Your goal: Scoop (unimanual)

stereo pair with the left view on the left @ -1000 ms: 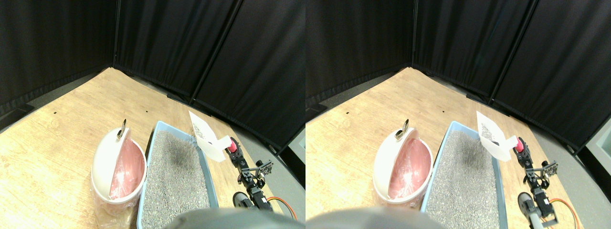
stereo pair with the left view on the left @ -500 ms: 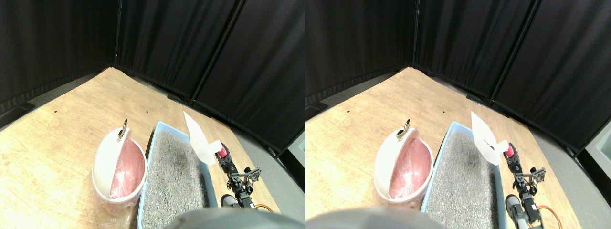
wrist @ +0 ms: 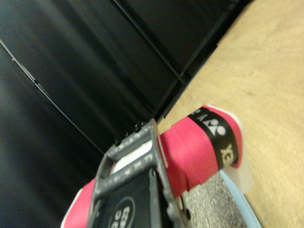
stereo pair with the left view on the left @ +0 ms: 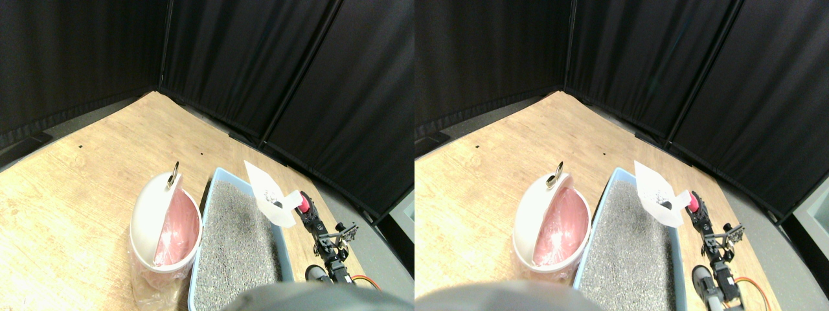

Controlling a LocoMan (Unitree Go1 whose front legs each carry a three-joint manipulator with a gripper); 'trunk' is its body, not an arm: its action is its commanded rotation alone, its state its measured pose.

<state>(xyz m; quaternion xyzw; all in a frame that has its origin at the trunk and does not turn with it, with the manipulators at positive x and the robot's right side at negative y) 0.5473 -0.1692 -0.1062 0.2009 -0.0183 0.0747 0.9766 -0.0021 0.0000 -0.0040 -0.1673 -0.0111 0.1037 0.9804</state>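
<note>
White scoop tilts blade-up over the litter tray's right rim.

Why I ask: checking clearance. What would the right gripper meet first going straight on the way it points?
Probably the black curtain. Past the scoop it holds, the right gripper seems to aim above the litter box corner and the wooden floor. Depth is hard to judge.

I'm working in a curtained-off test bay, a lab by the look of it: black drapes on poles fill the upper frame, a bare wood-grain floor panel spreads across the left, grey flooring at lower right.
</note>
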